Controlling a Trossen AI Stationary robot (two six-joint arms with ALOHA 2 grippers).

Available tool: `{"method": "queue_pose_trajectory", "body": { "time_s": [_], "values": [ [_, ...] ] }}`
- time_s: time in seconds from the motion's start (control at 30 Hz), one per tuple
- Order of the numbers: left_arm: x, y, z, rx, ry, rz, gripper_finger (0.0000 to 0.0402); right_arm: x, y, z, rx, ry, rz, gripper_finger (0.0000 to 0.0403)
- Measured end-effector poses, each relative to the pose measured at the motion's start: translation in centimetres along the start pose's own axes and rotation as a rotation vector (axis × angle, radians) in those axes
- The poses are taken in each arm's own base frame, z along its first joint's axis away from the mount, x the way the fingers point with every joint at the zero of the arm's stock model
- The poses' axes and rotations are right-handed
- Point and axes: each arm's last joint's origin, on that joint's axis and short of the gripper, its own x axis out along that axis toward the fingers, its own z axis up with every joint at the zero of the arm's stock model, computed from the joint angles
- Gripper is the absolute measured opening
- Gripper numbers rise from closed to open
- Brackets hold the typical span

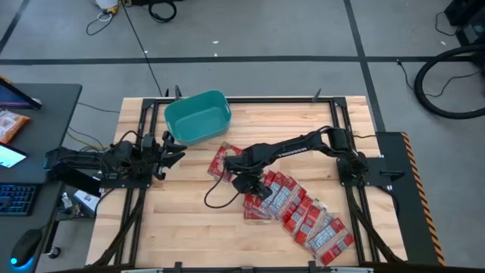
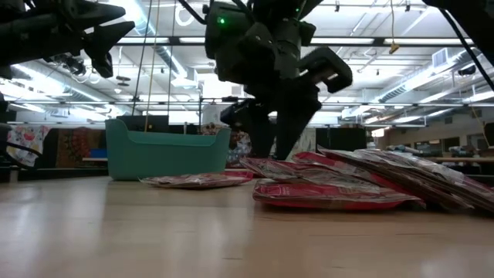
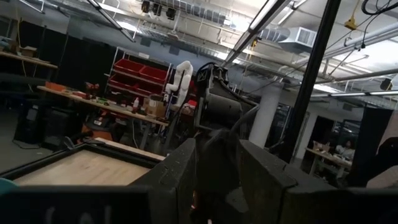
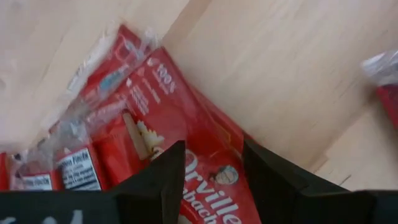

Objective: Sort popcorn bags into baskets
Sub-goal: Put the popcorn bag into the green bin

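Note:
The teal tub (image 1: 198, 118) (image 2: 166, 154) stands near the table's far edge, and no bag shows in it. Several red popcorn bags (image 1: 303, 216) (image 2: 340, 189) lie overlapping in a row running from the table's middle toward its near right corner. A few more bags (image 1: 223, 161) (image 2: 193, 181) lie flat between the row and the tub. My right gripper (image 1: 246, 182) (image 4: 214, 186) is open and points down over the row's left end, its fingers either side of a bag's printed face (image 4: 199, 155). My left gripper (image 1: 178, 149) (image 3: 217, 180) is open and hovers at the left, just near of the tub. My right gripper comes down from above onto the bag at the left end of the row (image 4: 199, 155), with its open fingers (image 2: 262, 143) down at the level of the bags. I cannot tell whether the fingertips touch the bag. The bag lies flat on the ones under it.
A thin black cable (image 1: 216, 199) loops from my right gripper over the wood to the left of the row. Bare tabletop lies along the near left part (image 1: 182, 227). A desk with a keyboard and a screen (image 1: 23, 152) stands beyond the table's left edge.

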Motion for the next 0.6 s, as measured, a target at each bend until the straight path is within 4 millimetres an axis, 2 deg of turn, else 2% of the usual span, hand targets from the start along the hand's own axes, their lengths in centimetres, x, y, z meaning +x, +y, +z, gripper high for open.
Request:
{"method": "queue_pose_trajectory", "body": {
  "time_s": [0.27, 0.6],
  "values": [
    [0.0, 0.0, 0.0, 0.001, 0.0, 0.0, 0.0121, 0.79, 0.02, -0.99, -0.037, 0.078, -0.047, 0.0151],
    [0.0, 0.0, 0.0, 0.001, 0.0, 0.0, 0.0121, 0.77, -0.11, -1.12, -0.101, 0.102, -0.072, 0.0057]
  ]
}}
